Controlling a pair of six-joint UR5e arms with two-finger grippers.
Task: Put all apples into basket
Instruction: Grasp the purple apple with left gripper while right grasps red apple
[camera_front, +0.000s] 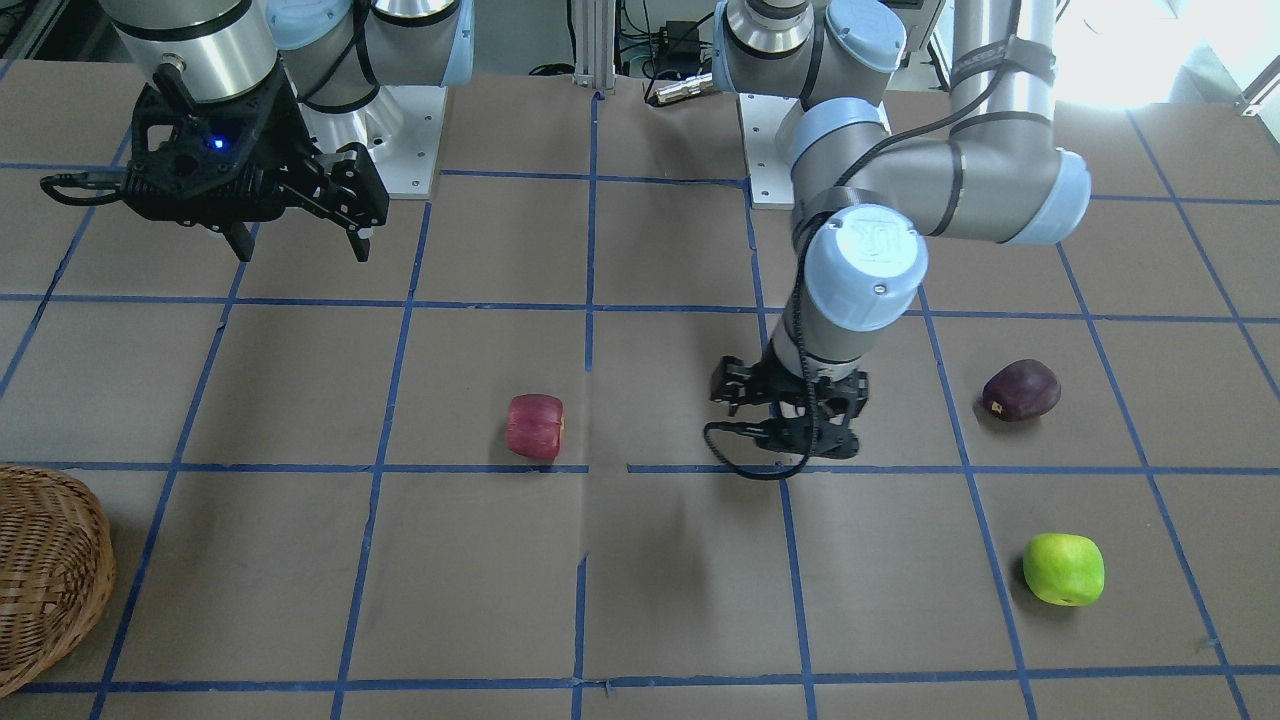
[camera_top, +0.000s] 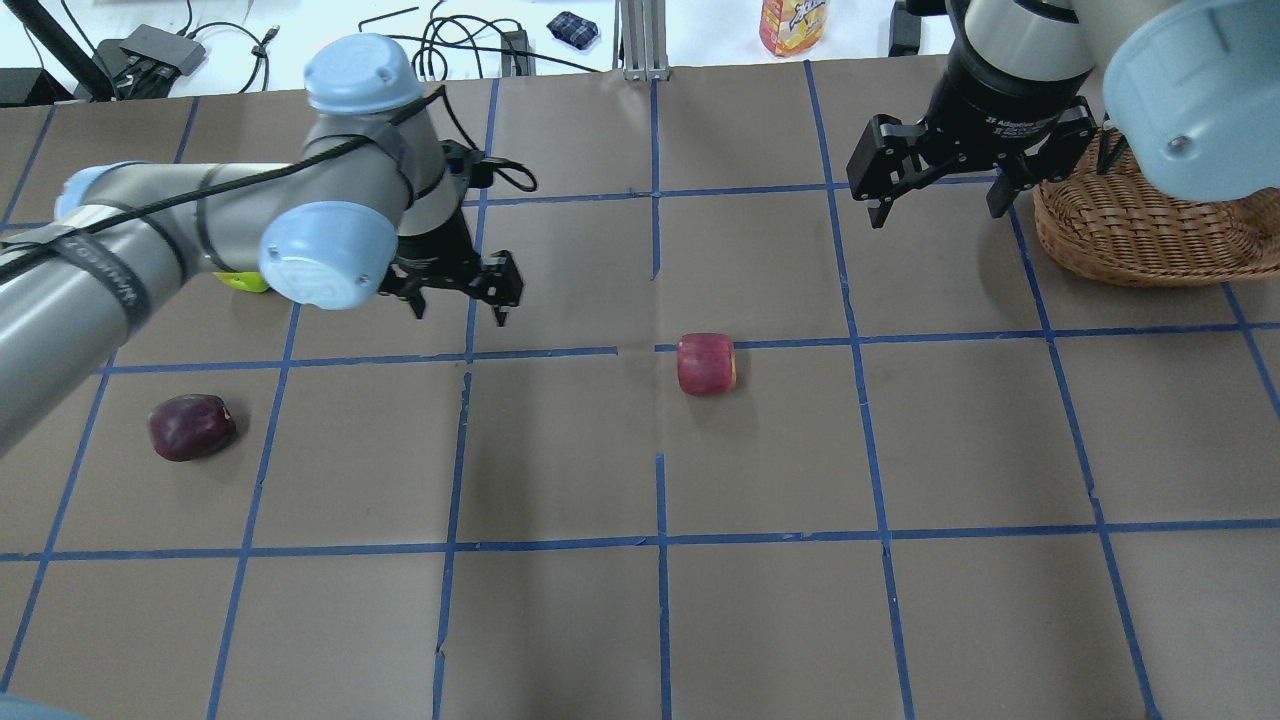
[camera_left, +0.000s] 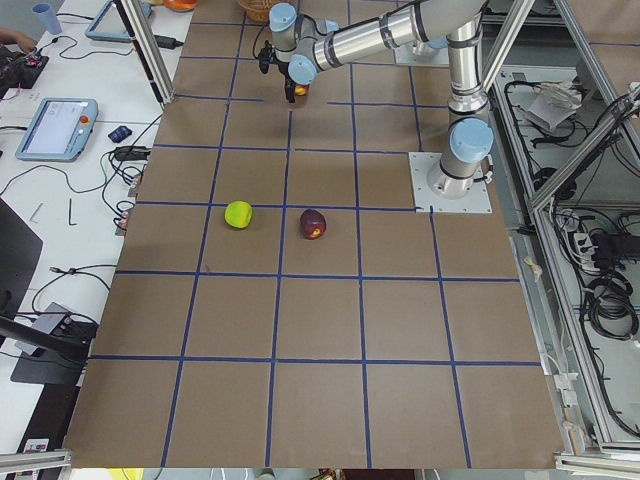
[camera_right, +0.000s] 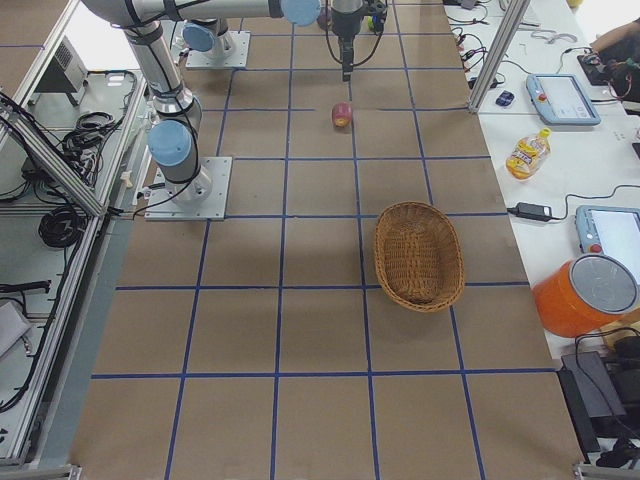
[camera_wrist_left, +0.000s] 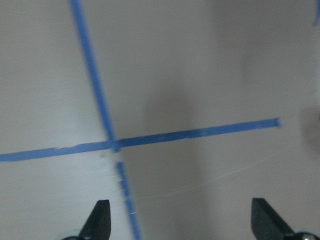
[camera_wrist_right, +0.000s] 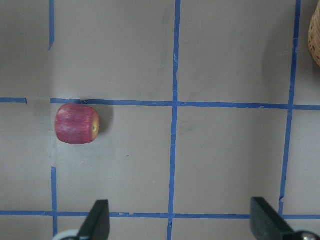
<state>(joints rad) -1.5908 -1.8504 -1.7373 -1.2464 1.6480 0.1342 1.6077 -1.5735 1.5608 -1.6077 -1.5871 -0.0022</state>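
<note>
Purple apple (camera_front: 1020, 390) bears a small, unreadable sticker (camera_front: 996, 407).

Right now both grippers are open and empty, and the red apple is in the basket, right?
Not quite. The red apple lies on the table, well apart from the basket, as the overhead exterior view shows. The rest holds: the left gripper and right gripper are open and empty.
</note>
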